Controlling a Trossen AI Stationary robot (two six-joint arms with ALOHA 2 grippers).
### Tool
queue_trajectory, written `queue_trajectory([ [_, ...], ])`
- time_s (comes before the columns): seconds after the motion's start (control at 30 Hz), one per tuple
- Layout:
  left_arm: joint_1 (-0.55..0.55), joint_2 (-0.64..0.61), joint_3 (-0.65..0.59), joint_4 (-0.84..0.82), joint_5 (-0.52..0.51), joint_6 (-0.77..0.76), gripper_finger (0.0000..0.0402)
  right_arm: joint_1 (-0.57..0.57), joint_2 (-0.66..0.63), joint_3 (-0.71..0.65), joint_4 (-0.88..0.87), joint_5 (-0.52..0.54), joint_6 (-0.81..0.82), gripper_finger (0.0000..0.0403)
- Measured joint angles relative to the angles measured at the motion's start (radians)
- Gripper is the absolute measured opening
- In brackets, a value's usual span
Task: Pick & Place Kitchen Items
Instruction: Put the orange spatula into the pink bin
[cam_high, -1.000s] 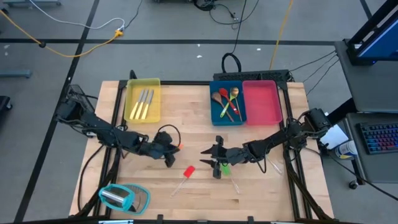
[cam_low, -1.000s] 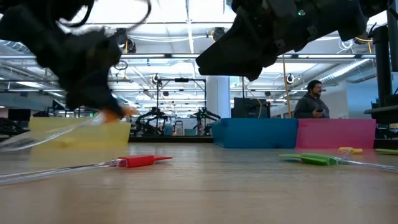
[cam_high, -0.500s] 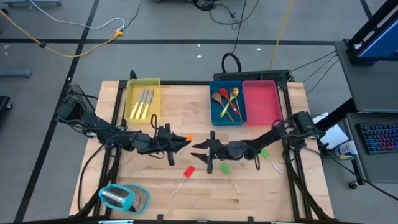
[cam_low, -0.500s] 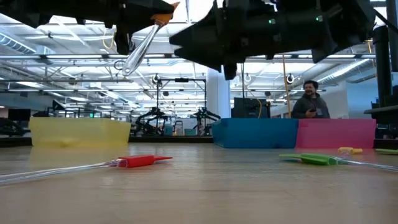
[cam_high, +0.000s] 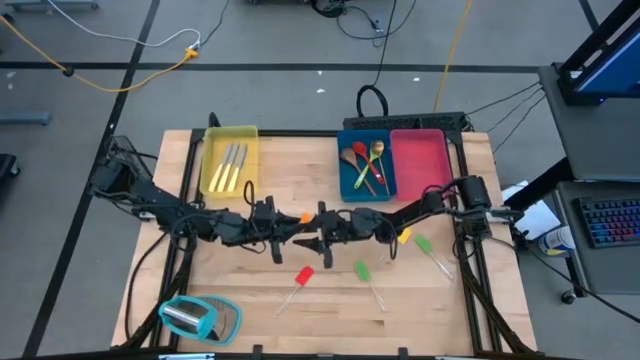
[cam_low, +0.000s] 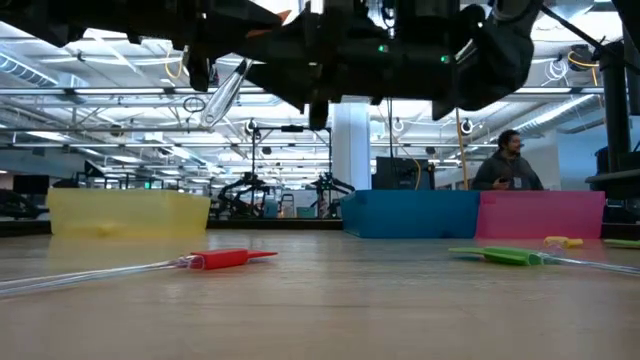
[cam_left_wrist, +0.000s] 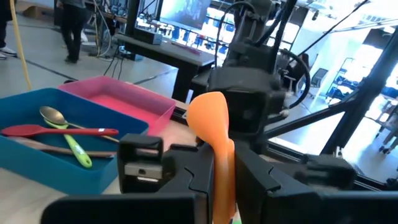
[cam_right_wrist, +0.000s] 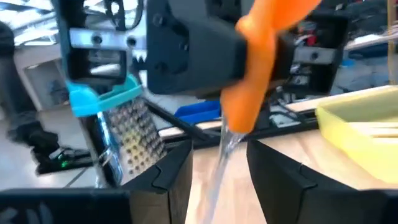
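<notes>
Wooden bench (cam_high: 300, 180), mid-air centre: left gripper (cam_high: 288, 229) clamped on orange-headed spatula (cam_high: 303, 219); right gripper (cam_high: 318, 232), fingers apart, now moved in from the right to meet it. Spatula's clear handle mostly hidden from above.

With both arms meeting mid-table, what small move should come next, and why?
Probably the right gripper should close on the orange spatula. The left gripper holds it shut, raised above the table, and the right fingers stand open on either side of its clear handle.
</notes>
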Motion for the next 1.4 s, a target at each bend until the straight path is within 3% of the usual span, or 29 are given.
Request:
queue_trajectory([
  [0.17,0.0,0.0,0.0,-0.007,0.003,0.002,0.0039,0.002,-0.002,0.01,-0.05,-0.008,-0.051,0.0111],
  [0.4,-0.001,-0.001,0.0,-0.022,0.008,0.005,0.004,-0.005,-0.003,0.009,-0.067,-0.009,-0.053,0.0012],
  [0.73,-0.001,-0.001,0.0,-0.035,0.008,-0.002,0.0044,-0.004,-0.003,0.009,-0.088,-0.008,-0.045,0.0007],
  [1.13,-0.001,-0.001,0.0,-0.09,0.0,-0.068,0.0122,-0.002,-0.004,0.008,-0.137,-0.008,-0.021,0.0004],
  [1.3,-0.01,-0.001,0.001,-0.123,-0.003,-0.081,0.0145,-0.002,-0.091,-0.031,-0.264,0.001,-0.035,0.0004],
  [1.4,-0.013,-0.001,0.0,-0.156,-0.003,-0.084,0.0148,-0.002,-0.195,-0.087,-0.387,0.06,-0.065,0.0004],
])
